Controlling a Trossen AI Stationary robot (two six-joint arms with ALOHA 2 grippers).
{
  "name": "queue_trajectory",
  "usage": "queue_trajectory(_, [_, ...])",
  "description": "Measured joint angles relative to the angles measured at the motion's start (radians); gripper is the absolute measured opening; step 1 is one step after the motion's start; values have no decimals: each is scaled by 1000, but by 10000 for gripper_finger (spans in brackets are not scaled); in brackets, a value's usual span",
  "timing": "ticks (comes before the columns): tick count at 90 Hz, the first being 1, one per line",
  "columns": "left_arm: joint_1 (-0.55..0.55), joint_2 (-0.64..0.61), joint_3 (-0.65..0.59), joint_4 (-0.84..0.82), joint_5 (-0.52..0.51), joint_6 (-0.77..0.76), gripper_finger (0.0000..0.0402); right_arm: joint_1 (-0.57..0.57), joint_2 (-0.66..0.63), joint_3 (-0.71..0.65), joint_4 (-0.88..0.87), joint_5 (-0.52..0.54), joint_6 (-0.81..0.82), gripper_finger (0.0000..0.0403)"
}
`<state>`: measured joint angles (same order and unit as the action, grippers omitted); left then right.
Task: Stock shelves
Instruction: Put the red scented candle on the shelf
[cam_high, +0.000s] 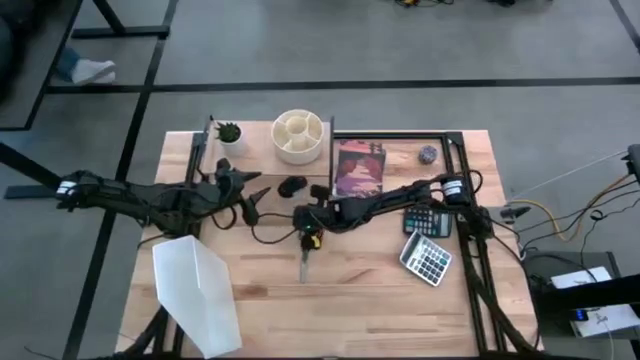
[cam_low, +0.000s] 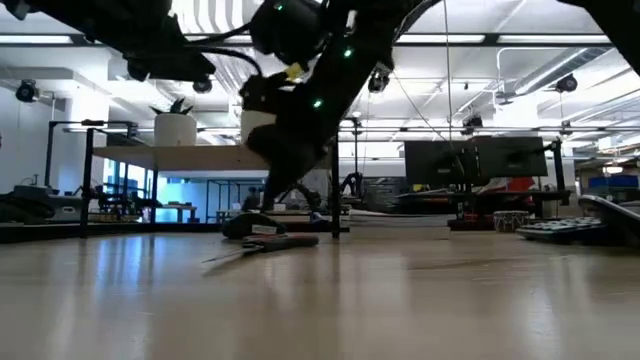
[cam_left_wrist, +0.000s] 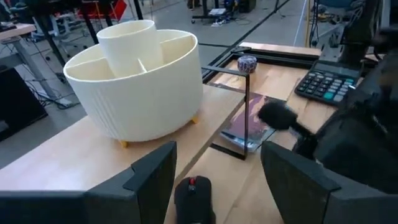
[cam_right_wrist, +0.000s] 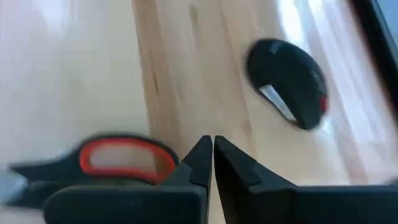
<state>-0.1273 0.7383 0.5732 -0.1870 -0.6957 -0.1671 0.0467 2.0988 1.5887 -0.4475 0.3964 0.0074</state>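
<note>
Wooden tabletop (cam_high: 370, 300) sits on a grey floor marked with dark lines, an open workshop showing behind it in the low view. Seen from above, the shelves (cam_high: 215, 140) stand toward eleven o'clock of the table's middle: one low riser with a light board on thin black legs, carrying a small potted plant (cam_high: 229, 132) and a cream divided organizer (cam_high: 298, 136). A black mouse (cam_high: 292, 186) lies near the centre, and scissors with red handles (cam_high: 307, 258) lie toward six o'clock of it. A book (cam_high: 360, 167) rests inside a black frame at one o'clock, a small ball (cam_high: 428, 154) beyond it, and a calculator (cam_high: 429, 250) sits at four o'clock. A white file holder (cam_high: 200, 290) leans at eight o'clock. The left gripper (cam_left_wrist: 214, 180) hovers above the mouse with fingers spread wide, facing the organizer. The right gripper (cam_right_wrist: 211, 155) hangs just over the scissors' handle, its tips pressed together and holding nothing. My worry is that tips this tightly shut would only nudge the scissors aside rather than catch the handle loop. I also judge that the two arms, working near each other at the centre, could knock together, or that the left could bump the organizer.
</note>
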Motion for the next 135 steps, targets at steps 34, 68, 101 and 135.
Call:
queue_trajectory(34, [0,0,0,-15,0,-10,219,-26,-134,-5,-264,221,10,0])
queue_trajectory(68, [0,0,0,-15,0,-10,219,-112,-119,-10,-237,260,-55,0])
queue_trajectory(101, [0,0,0,-15,-1,-10,219,-145,-118,-16,-205,261,-96,0])
queue_trajectory(135, [-2,0,-20,-45,4,-42,219,-61,-268,-64,-474,232,-10,0])
